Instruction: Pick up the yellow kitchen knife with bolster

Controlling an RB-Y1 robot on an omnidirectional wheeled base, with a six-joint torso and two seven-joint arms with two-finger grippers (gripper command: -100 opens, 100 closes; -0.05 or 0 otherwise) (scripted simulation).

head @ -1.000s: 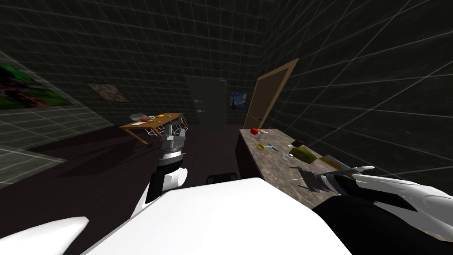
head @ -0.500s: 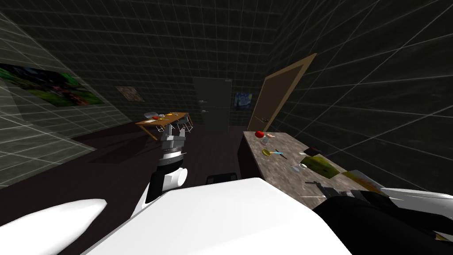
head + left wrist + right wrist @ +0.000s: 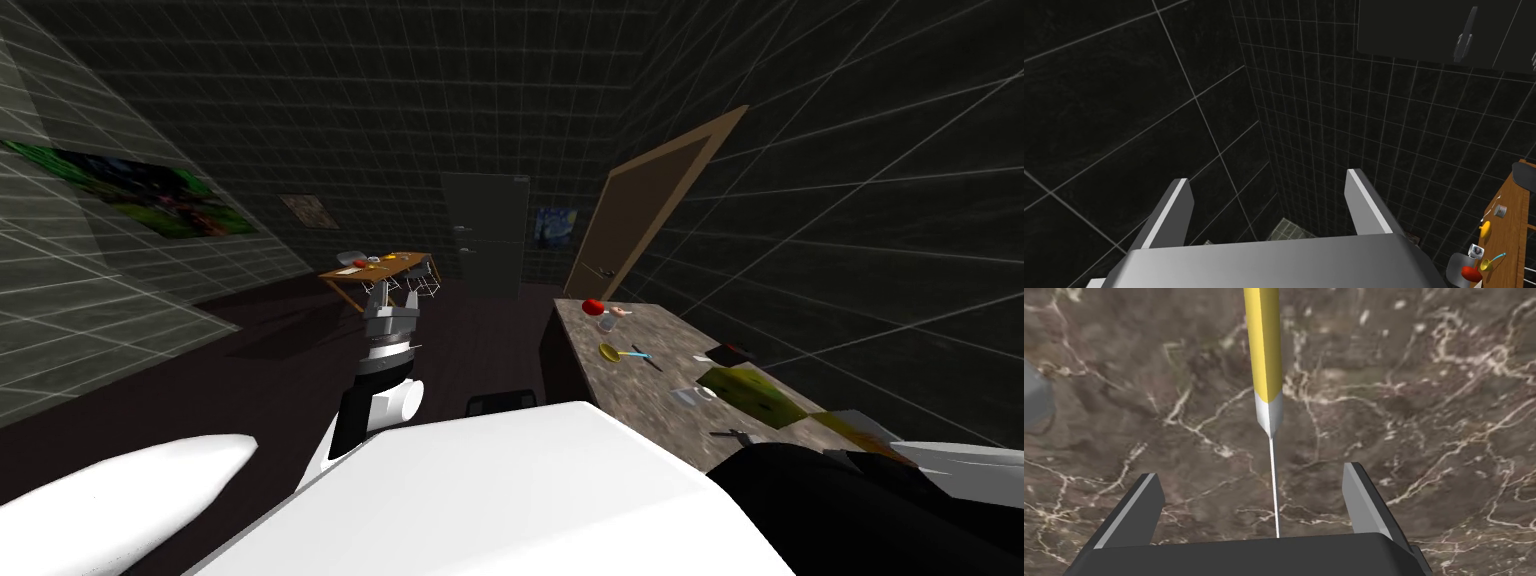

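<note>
Sunk lower right, the released right end effector (image 3: pixel 1250 470) hangs over the stiff yellow knife (image 3: pixel 1265 348) — its handle seems safest to grip.

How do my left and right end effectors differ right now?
The right end effector hangs over the marble counter. The left end effector is held out ahead of the chest, away from that counter. The yellow-handled knife lies lined up between the right one's fingers, its thin blade touching neither, while nothing lies between the left one's fingers. Both are open.
</note>
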